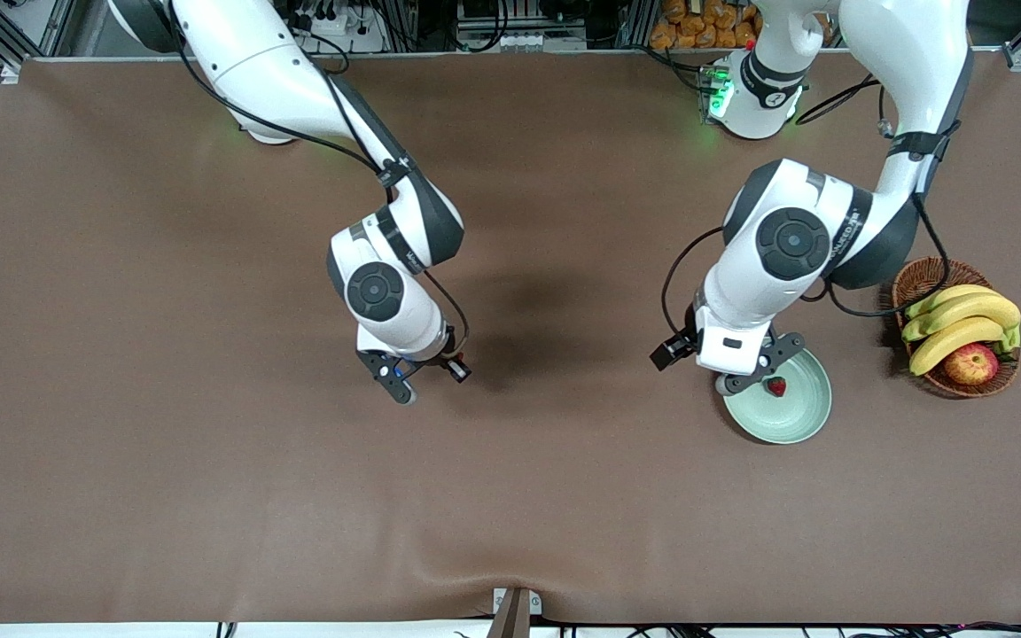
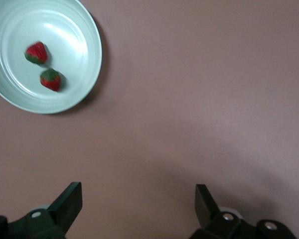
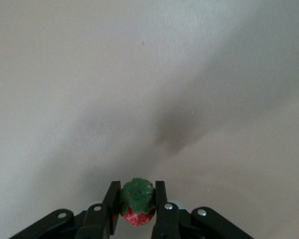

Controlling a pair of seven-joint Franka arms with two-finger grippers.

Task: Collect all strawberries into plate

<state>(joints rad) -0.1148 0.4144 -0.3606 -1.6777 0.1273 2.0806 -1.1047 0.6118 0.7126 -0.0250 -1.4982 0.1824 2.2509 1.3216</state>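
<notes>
The pale green plate [image 1: 801, 415] [image 2: 65, 30] lies toward the left arm's end of the table. Two strawberries rest in it [image 2: 36, 52] [image 2: 51, 79]; the front view shows only one strawberry [image 1: 776, 386], beside the left hand. My left gripper [image 1: 757, 367] [image 2: 138, 199] hangs over bare cloth beside the plate, open, nothing between its fingers. My right gripper [image 1: 426, 370] [image 3: 135, 193] is up over bare tablecloth near the middle of the table, shut on a third strawberry [image 3: 137, 204], green cap toward the wrist camera.
A brown wicker basket [image 1: 918, 282] with bananas [image 1: 962, 319] and a red-yellow apple [image 1: 971, 363] stands beside the plate at the left arm's end of the table. A brown cloth [image 1: 209, 487] covers the table.
</notes>
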